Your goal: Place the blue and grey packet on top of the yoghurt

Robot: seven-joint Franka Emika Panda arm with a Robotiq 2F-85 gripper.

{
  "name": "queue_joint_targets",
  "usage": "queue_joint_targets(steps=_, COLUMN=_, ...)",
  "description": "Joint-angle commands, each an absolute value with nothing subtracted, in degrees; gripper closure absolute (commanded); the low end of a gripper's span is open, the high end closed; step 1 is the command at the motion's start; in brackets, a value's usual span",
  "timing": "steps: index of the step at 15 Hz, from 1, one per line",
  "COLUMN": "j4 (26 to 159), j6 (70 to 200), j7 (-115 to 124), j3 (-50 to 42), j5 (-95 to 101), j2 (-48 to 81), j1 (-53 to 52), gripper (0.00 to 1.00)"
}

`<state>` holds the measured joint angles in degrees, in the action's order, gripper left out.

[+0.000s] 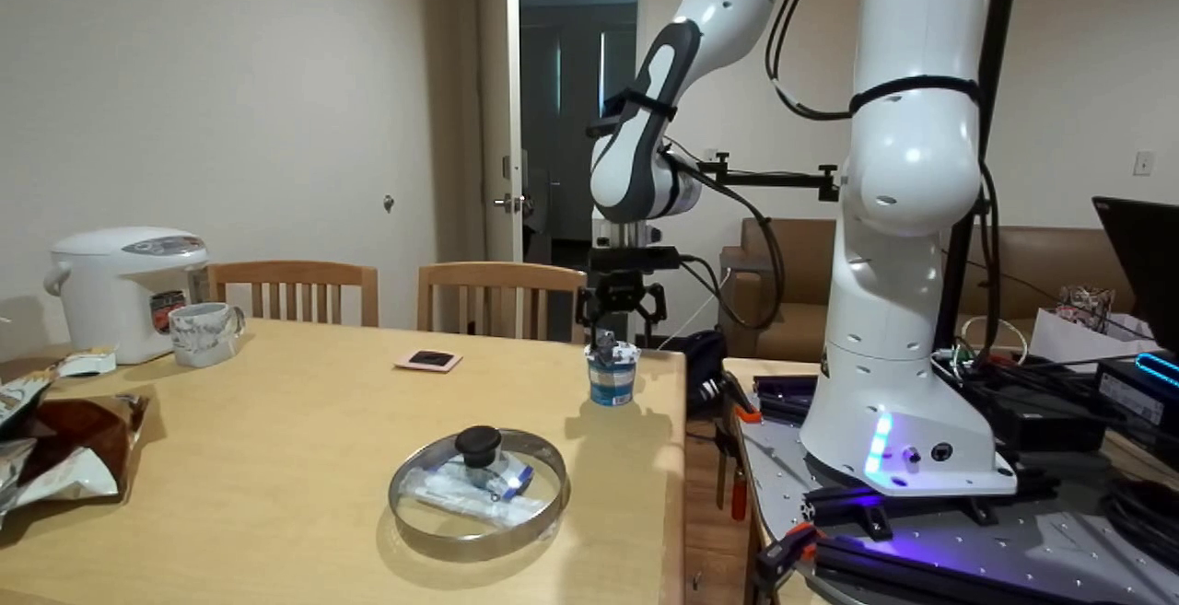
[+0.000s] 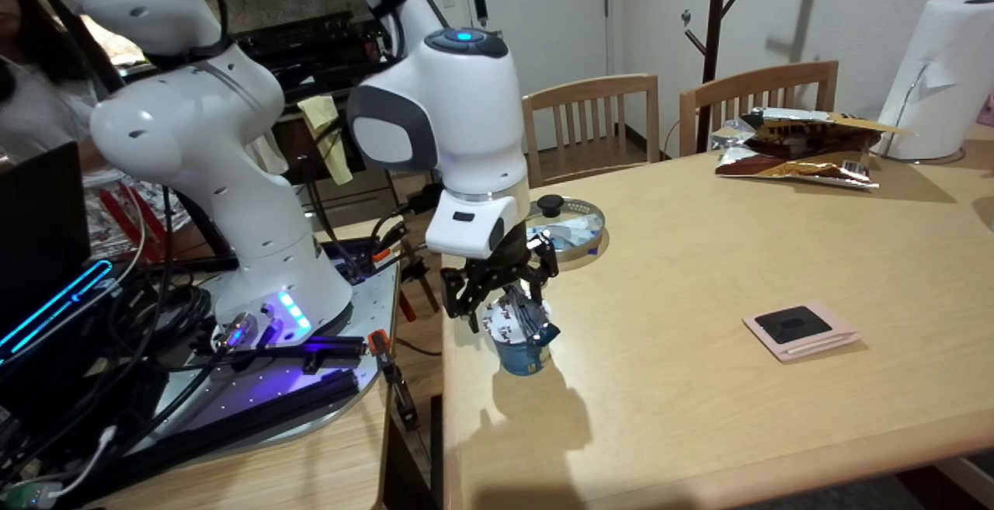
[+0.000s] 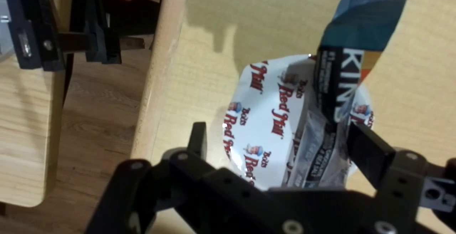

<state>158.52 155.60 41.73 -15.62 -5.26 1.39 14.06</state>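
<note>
The yoghurt, a small cup with a blue label (image 1: pixel 612 386), stands upright near the table's edge. It also shows in an exterior view (image 2: pixel 522 358). Its white printed lid fills the middle of the wrist view (image 3: pixel 263 116). The blue and grey packet (image 3: pixel 342 73) lies across the lid, its blue end sticking out past the rim. It also shows in an exterior view (image 2: pixel 534 319). My gripper (image 3: pixel 278 138) is open just above the cup, its fingers wide apart. The right finger in the wrist view is close beside the packet; I cannot tell whether they touch. The palm hides the packet's near end.
A round glass-lidded dish (image 1: pixel 479 548) with packets stands on the same table. A pink and black flat object (image 1: pixel 429 361), a mug (image 1: pixel 204 333), a white water boiler (image 1: pixel 120 296) and crumpled bags (image 1: pixel 87 444) are farther off. The table edge (image 3: pixel 155 81) runs beside the cup.
</note>
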Motion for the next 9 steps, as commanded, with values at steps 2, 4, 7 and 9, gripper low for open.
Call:
queue_joint_targets(steps=2, j4=157.1, j6=150.7, j7=57.2, j3=-15.7, j5=15.1, j2=-3.5, j1=13.8, gripper=0.00)
queue_joint_targets(steps=4, j4=156.1, j6=147.7, j7=60.8, j3=-14.1, j5=20.7, j2=-6.1, j1=14.2, gripper=0.00)
queue_joint_targets(steps=7, j4=155.3, j6=144.0, j7=60.3, j3=-11.4, j5=23.5, j2=-10.1, j1=14.6, gripper=0.00)
queue_joint_targets(steps=9, j4=155.1, j6=142.7, j7=58.4, j3=-9.5, j5=24.9, j2=-12.2, j1=14.9, gripper=0.00)
